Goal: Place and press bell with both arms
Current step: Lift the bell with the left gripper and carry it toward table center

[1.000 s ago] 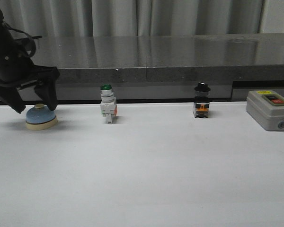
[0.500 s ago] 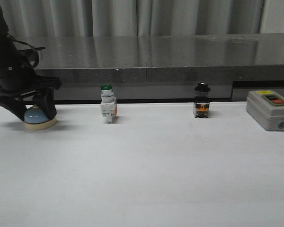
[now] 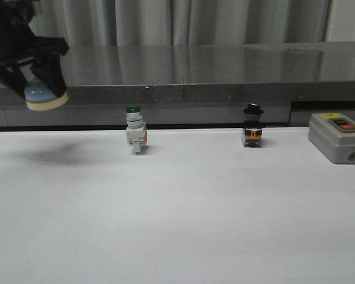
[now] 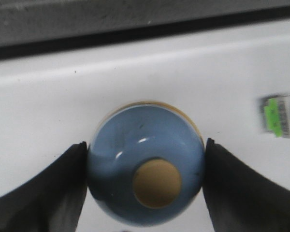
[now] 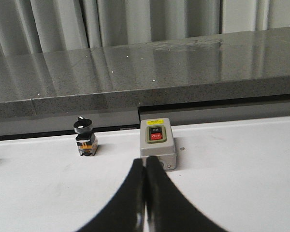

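The bell point(image 3: 42, 96), a light-blue dome on a cream base ring, hangs in the air at the far left of the front view, well above the white table. My left gripper point(image 3: 38, 83) is shut on it, a dark finger on each side of the dome. From the left wrist the bell point(image 4: 146, 162) fills the space between the fingers point(image 4: 48, 188), its cream button facing the camera. My right gripper point(image 5: 145, 166) is shut with nothing in it, its fingers pressed together above the table in front of the grey box. The right arm does not show in the front view.
A green-capped white push-button switch point(image 3: 135, 137) stands left of centre. A black-capped selector switch point(image 3: 252, 126) stands right of centre. A grey box with red and black buttons point(image 3: 336, 137) sits at the far right. A dark stone ledge point(image 3: 213, 77) runs along the back.
My left gripper closed on the bell while it stood on the table, then lifted it well above the surface. A faint shadow remains where it stood.
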{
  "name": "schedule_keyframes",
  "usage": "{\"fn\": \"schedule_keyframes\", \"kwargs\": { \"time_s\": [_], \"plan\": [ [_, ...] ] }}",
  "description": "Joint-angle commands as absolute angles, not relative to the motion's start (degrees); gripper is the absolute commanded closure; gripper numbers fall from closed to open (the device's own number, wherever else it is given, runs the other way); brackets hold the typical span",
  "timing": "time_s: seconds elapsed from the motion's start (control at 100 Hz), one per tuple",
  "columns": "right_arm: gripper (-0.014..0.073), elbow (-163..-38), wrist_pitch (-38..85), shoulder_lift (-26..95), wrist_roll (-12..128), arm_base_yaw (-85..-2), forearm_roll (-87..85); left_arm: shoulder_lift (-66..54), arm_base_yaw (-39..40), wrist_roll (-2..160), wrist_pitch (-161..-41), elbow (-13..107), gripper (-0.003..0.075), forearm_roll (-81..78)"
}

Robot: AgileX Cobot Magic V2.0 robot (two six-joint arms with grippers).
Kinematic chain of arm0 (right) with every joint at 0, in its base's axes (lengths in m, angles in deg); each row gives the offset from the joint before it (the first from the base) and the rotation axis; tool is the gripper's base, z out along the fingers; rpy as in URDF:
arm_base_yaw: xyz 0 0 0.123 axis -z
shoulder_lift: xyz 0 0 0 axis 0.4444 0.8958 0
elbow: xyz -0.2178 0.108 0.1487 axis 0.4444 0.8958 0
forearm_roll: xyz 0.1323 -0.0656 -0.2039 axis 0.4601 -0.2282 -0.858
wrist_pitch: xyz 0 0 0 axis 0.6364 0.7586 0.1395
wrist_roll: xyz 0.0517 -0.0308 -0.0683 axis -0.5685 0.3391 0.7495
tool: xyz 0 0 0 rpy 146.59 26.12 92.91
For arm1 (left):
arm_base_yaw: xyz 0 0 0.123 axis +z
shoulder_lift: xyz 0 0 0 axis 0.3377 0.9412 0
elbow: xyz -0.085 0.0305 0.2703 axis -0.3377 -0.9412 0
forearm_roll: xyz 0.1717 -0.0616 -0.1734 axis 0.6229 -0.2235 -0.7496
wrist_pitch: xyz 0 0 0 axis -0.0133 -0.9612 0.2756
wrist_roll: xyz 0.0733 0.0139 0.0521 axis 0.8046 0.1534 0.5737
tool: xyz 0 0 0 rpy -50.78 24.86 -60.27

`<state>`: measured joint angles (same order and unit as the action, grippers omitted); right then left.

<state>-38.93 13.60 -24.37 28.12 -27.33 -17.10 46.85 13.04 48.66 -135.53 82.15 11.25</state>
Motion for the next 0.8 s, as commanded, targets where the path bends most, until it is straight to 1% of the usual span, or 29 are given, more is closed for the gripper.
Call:
{"fn": "schedule_keyframes", "kwargs": {
  "time_s": [0.0,0.15,0.35,0.58,0.79],
  "plan": [
    [0.0654,-39.76,9.40,-25.40,28.47,-27.39,-17.08,40.43,10.86,49.84,-135.34,83.84,0.0492,9.94],
    [0.0654,-39.76,9.40,-25.40,28.47,-27.39,-17.08,37.79,6.22,49.84,-136.46,83.84,0.0492,9.86],
    [0.0654,-39.76,9.40,-25.40,28.47,-27.39,-17.08,38.60,-2.44,50.06,-137.65,83.84,0.0492,9.83],
    [0.0654,-39.76,9.40,-25.40,28.47,-27.39,-17.08,42.78,-11.72,50.06,-136.17,83.84,0.0492,9.83],
    [0.0654,-39.76,9.40,-25.40,28.47,-27.39,-17.08,47.74,-16.48,50.06,-136.28,83.84,0.0492,9.83]
  ]
}}
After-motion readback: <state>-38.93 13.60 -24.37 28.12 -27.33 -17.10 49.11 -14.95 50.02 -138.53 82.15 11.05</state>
